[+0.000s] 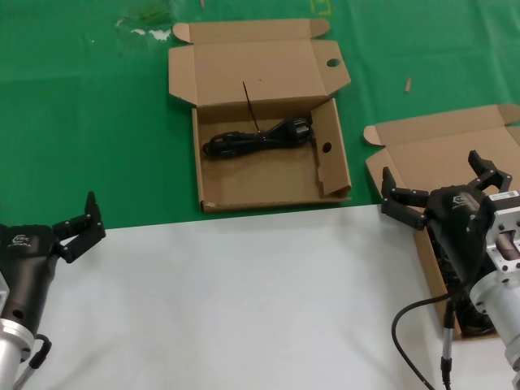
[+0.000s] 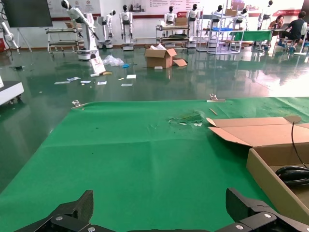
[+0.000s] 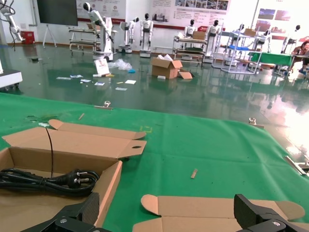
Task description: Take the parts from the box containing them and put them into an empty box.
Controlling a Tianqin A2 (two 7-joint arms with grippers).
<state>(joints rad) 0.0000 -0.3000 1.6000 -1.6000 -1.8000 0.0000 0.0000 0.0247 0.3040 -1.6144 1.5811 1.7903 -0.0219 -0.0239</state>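
A: Where's everything?

B: One power cord (image 1: 258,136) already lies in the holed-flap box (image 1: 268,191). The right gripper (image 1: 443,188) hovers spread over the plain-lidded box (image 1: 406,166).

A: Next?

B: Probably descending onto another cord. The left gripper (image 1: 80,227), spread, waits at the desk (image 1: 244,301) edge.

The right tool (image 1: 443,185) and its arm are hiding most of the plain-lidded box (image 1: 406,158), so only some of its contents are showing; the head view's right edge is cutting that box off; the bottom edge is cropping both arms.
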